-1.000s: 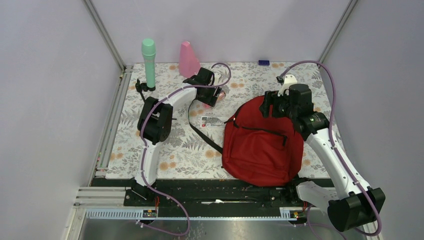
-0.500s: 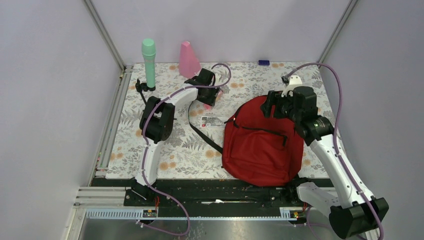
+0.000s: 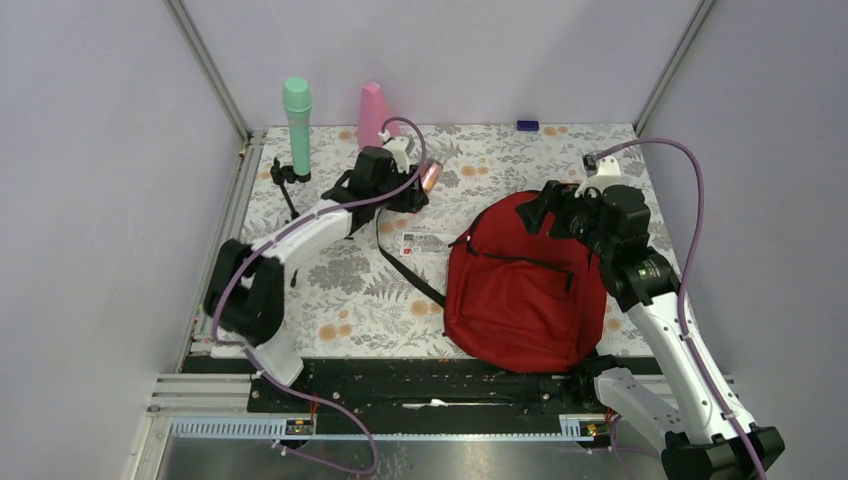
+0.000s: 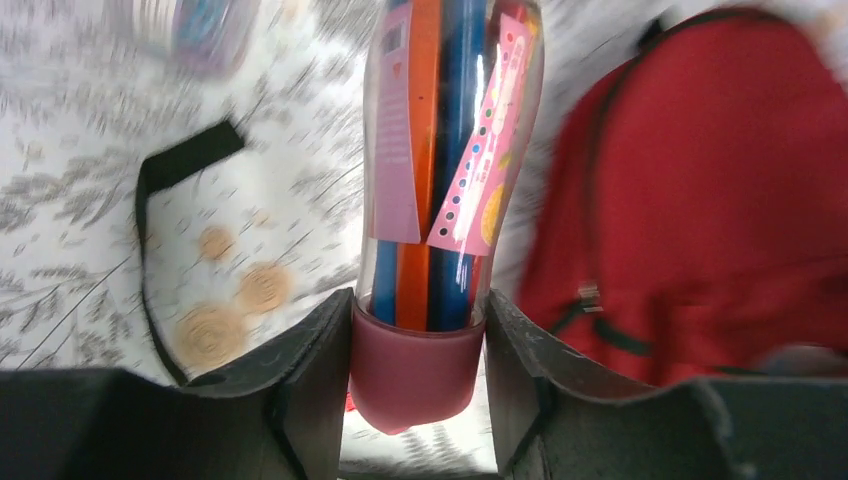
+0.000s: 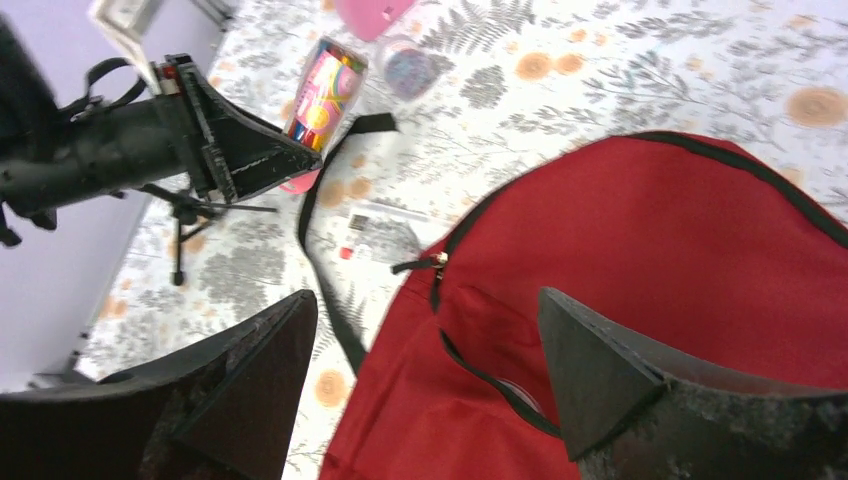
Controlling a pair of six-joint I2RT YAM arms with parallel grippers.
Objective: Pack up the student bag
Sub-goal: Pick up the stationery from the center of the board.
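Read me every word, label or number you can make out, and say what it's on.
Nothing reads clearly anywhere.
The purple label inside the clear tube: dark print, too blurred to read.
The pink card in that tube: coloured dots, no legible words.
The small packet on the table beside the student bag: red and black marks, too small to read.

Top view bright and even, shadows soft, far as I see. Left wrist feed motion-blurred: tablecloth (image 4: 90,200) and student bag (image 4: 720,200) smeared, glare streaks on clear tube (image 4: 450,150). Right wrist feed sharper.
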